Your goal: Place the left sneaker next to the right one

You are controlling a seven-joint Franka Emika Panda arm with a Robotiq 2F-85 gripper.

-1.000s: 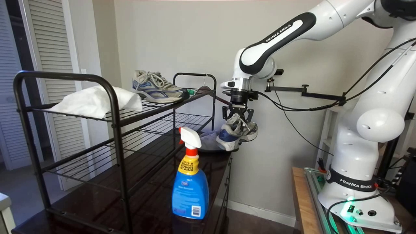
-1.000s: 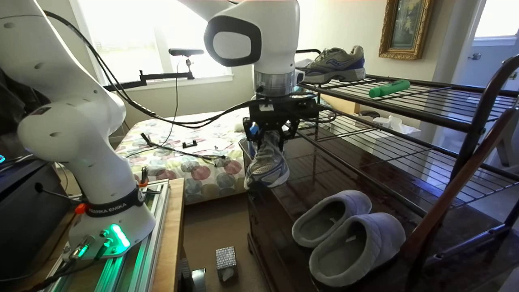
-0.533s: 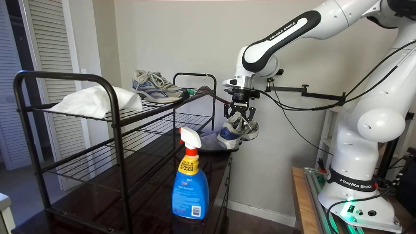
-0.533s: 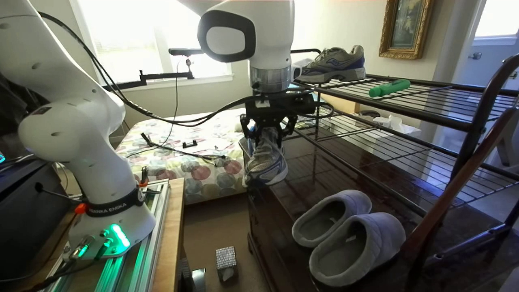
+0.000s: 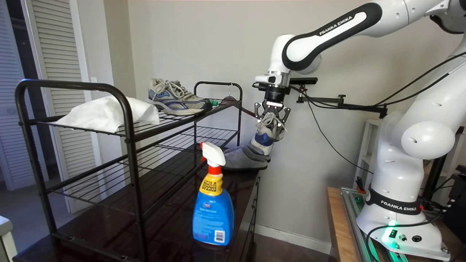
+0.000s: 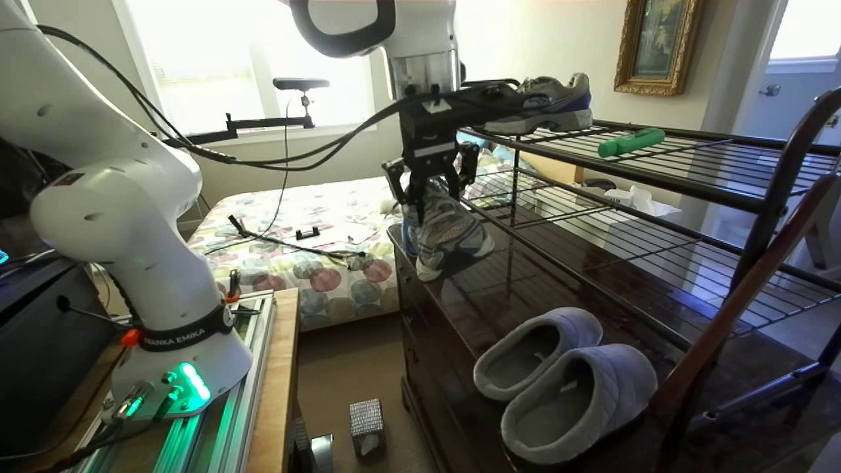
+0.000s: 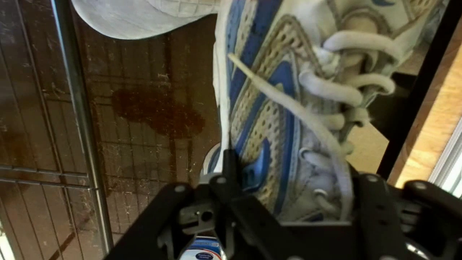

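My gripper (image 5: pixel 272 119) is shut on a grey-and-blue sneaker (image 5: pixel 264 139) and holds it in the air, tilted, above the dresser. In an exterior view the held sneaker (image 6: pixel 450 230) points its toe towards the camera and the rack, and the gripper (image 6: pixel 435 197) grips it from above. In the wrist view the fingers stand on both sides of the laced upper (image 7: pixel 278 108), at the gripper (image 7: pixel 293 173). The matching sneaker (image 5: pixel 178 99) stands upright on the rack's top shelf; the arm partly covers it in an exterior view (image 6: pixel 558 105).
A black wire rack (image 5: pixel 133 153) stands on the dark dresser (image 6: pixel 453 315). Grey slippers (image 6: pixel 581 404) sit on the dresser below the held sneaker's level. A blue spray bottle (image 5: pixel 213 214) stands on the dresser. A white cloth (image 5: pixel 109 112) and a green marker (image 6: pixel 631 142) lie on the top shelf.
My gripper has risen with the sneaker held. The sneaker has turned and tilted, its toe swinging up and towards the rack. The other sneaker, slippers and bottle have not moved.
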